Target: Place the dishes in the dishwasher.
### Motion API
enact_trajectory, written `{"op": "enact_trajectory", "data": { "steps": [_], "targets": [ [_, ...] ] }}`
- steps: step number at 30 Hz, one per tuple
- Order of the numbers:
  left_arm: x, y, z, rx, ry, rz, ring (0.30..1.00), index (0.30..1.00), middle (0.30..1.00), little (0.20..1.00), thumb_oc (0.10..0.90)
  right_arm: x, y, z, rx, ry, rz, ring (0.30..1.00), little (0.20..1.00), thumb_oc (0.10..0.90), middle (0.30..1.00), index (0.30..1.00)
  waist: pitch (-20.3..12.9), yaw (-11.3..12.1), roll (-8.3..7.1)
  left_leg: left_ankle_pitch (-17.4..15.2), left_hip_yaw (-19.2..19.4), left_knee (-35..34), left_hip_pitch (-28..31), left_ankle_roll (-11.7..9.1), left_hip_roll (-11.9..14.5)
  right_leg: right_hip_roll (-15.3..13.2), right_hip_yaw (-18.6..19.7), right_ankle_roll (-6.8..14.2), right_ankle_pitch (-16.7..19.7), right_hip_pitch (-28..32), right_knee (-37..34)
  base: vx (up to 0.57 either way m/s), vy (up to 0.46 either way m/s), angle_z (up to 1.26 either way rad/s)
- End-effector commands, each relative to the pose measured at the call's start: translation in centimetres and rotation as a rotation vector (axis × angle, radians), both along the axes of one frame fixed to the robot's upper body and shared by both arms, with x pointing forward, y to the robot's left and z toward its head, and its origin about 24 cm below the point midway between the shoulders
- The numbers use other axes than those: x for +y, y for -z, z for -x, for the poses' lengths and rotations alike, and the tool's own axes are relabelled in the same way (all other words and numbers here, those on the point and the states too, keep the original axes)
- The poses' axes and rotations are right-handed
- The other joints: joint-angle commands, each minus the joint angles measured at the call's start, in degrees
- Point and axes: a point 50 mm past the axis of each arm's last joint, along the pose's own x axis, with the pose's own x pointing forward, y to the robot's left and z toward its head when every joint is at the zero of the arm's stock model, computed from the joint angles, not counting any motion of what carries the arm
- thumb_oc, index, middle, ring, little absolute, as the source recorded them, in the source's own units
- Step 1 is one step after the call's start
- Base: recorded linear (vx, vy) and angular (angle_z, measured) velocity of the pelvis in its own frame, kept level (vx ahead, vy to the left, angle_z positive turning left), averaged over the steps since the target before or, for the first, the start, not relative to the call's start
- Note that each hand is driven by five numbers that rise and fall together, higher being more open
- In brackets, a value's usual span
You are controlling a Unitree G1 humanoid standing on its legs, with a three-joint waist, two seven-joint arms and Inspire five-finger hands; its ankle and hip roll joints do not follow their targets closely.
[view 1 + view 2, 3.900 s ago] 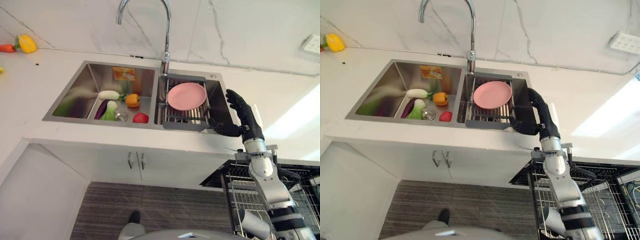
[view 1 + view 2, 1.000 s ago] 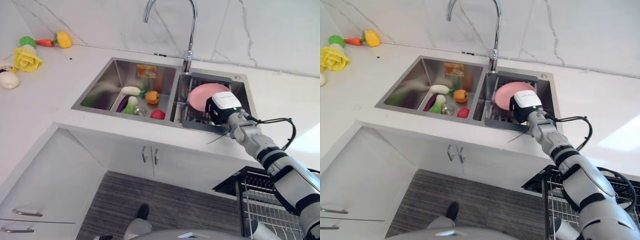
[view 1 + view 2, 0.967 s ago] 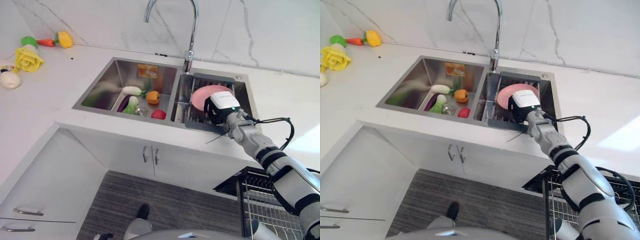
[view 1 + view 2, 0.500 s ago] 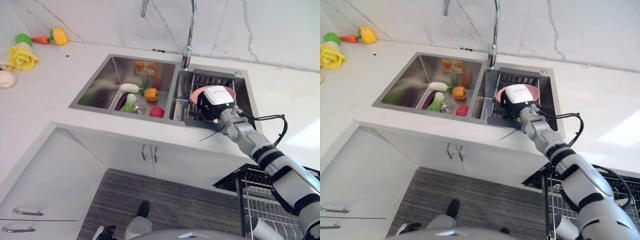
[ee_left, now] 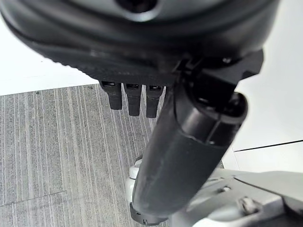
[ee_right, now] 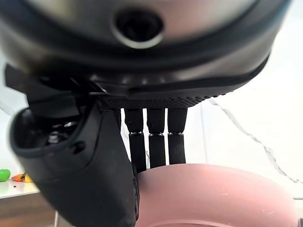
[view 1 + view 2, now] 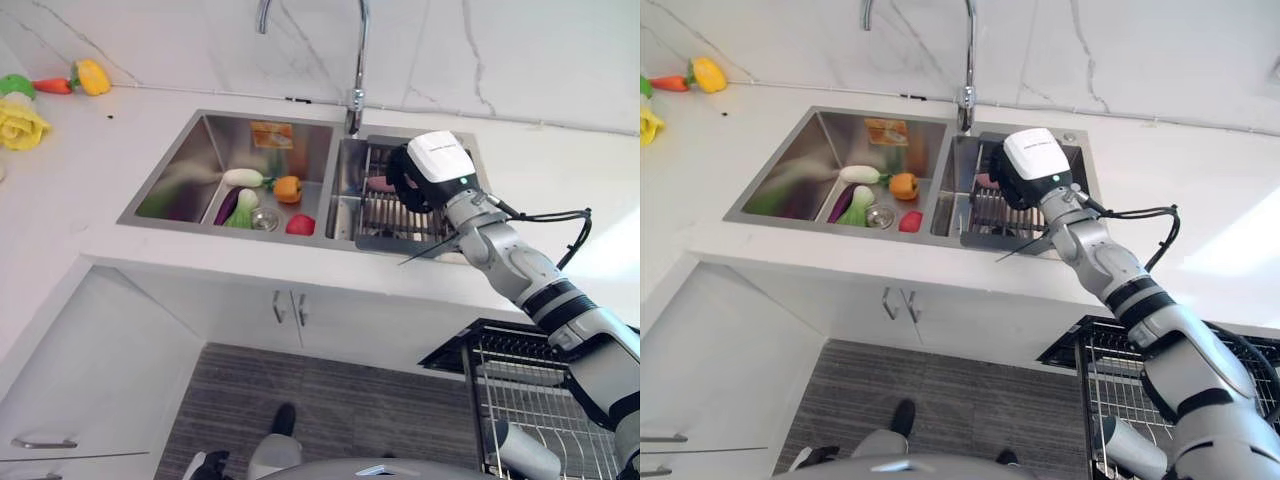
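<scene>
A pink plate (image 6: 213,194) is held above the metal drying rack (image 7: 395,216) in the sink's right basin. My right hand (image 7: 404,183) is shut on its rim, thumb (image 6: 90,179) on the near face and fingers (image 6: 156,142) behind it. From the head views just a pink sliver of the plate (image 7: 378,184) peeks out left of the hand. The open dishwasher's wire rack (image 7: 545,400) stands low at the right, below the counter. My left hand (image 5: 142,71) hangs relaxed over the grey floor.
The left basin (image 7: 190,170) holds a white radish (image 7: 243,177), an orange pepper (image 7: 288,188), a tomato (image 7: 300,225) and greens. A tall tap (image 7: 355,60) rises behind the sink. A yellow pepper (image 7: 92,76) and carrot lie far left on the white counter (image 7: 60,190).
My right hand closed on the plate and raised it off the rack, so the plate is now mostly hidden behind the hand. The head camera also shifted.
</scene>
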Motion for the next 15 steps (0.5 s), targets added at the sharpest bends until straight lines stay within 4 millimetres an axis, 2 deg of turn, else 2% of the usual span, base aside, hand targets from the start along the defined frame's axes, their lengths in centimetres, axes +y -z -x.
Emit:
{"op": "enact_trajectory", "data": {
  "steps": [1, 9, 15],
  "targets": [
    [0.9, -0.2, -0.3, 0.025, 0.125, -0.067, 0.900, 0.900, 0.900, 0.900, 0.800, -1.3, -6.4, 0.5, -0.285, 0.007, 0.001, 0.300, 0.300, 0.400, 0.300, 0.300, -2.7, 2.0, 1.42, -8.5, 5.9, 0.5, 7.6, -0.6, 2.4, -3.1, 2.5, 4.0, -2.3, -2.3, 0.7, -0.01, 0.018, -0.06],
    [0.6, -0.2, 0.0, 0.026, 0.141, -0.054, 0.900, 0.900, 0.900, 0.900, 0.800, -1.8, -6.4, 0.7, -0.282, 0.011, 0.048, 0.300, 0.300, 0.400, 0.300, 0.300, -2.7, 1.1, 1.33, -9.0, 6.9, 0.5, 8.4, -0.3, 2.2, -3.2, 3.5, 4.1, -2.2, -2.2, 0.7, -0.01, 0.012, -0.10],
    [0.6, -0.2, 0.1, 0.022, 0.122, -0.053, 0.900, 0.900, 0.900, 0.900, 0.800, -1.5, -7.8, 1.5, -0.344, -0.022, 0.047, 0.300, 0.300, 0.400, 0.300, 0.300, -2.7, 0.5, 1.35, -9.3, 7.3, 0.5, 9.0, -0.2, 2.3, -3.1, 4.0, 4.1, -2.2, -2.2, 0.7, 0.00, 0.014, -0.05]
  ]
}}
